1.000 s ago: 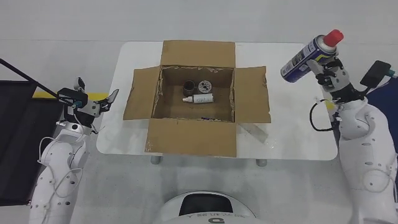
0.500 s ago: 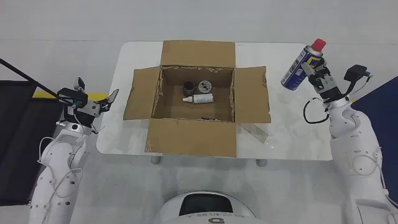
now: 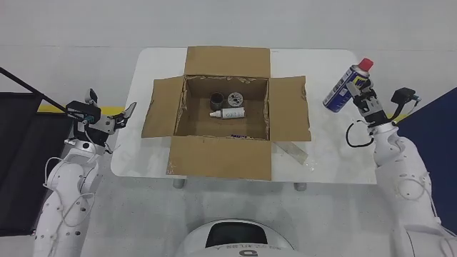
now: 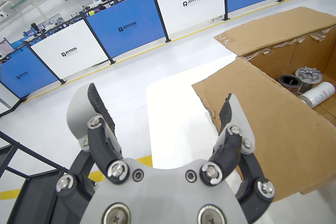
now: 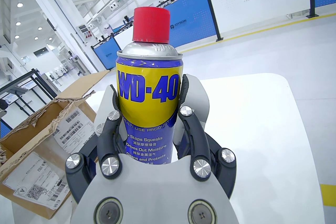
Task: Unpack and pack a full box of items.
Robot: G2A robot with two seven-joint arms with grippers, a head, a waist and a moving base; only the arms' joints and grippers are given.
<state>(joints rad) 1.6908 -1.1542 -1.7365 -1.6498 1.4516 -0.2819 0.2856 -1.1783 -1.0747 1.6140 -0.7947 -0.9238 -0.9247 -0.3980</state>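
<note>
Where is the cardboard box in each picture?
Top view: cardboard box open in the middle of the white table.
Left wrist view: box just beyond the open left pincer.
Right wrist view: box beside the spray can in the right pincer.
Shared landmark: the white table under it.

Left gripper (image 4: 160, 93) near the open cardboard box (image 4: 275, 135)
Fingers spread apart, white table (image 4: 170, 109) between them. In the box, touching: a dark metal sleeve (image 4: 290, 82), a silver part (image 4: 309, 75), a white canister (image 4: 317, 95).
</note>
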